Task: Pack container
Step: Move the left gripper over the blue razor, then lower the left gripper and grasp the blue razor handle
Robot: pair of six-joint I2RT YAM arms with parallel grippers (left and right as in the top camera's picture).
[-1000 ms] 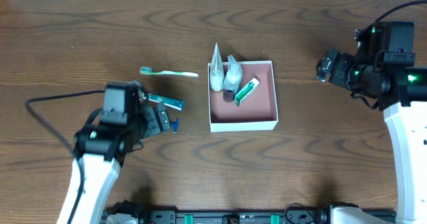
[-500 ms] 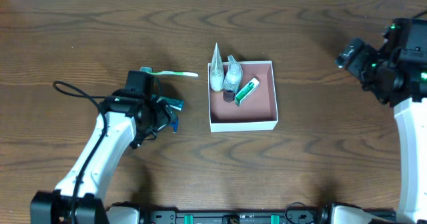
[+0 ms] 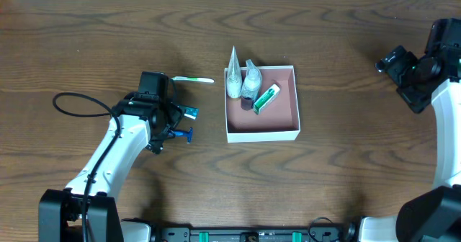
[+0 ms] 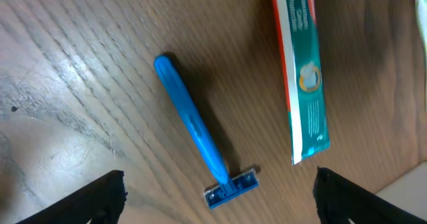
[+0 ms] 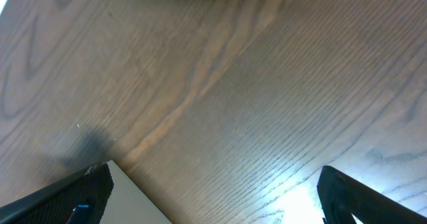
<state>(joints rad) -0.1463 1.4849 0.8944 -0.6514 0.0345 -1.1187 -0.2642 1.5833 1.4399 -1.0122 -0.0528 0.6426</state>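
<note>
The container (image 3: 288,124), a shallow square box with white walls and a pinkish-brown inside, sits at the table's middle. It holds a white tube (image 3: 233,75), a small bottle (image 3: 251,83) and a green-and-white tube (image 3: 266,97). My left gripper (image 3: 167,125) is open over a blue razor (image 3: 184,134) and a boxed toothpaste (image 3: 189,112), left of the container. In the left wrist view the razor (image 4: 195,134) lies between the open fingers (image 4: 217,197), untouched, with the toothpaste box (image 4: 303,71) beside it. My right gripper (image 3: 395,60) is open and empty at the far right (image 5: 213,197).
A green-and-white toothbrush (image 3: 193,79) lies on the dark wood table (image 3: 108,40) just beyond the left arm. A black cable (image 3: 75,99) loops left of that arm. A white edge (image 5: 133,197) shows in the right wrist view.
My left gripper has lowered over the razor and toothpaste box. My right arm has pulled back toward the right edge of the table.
</note>
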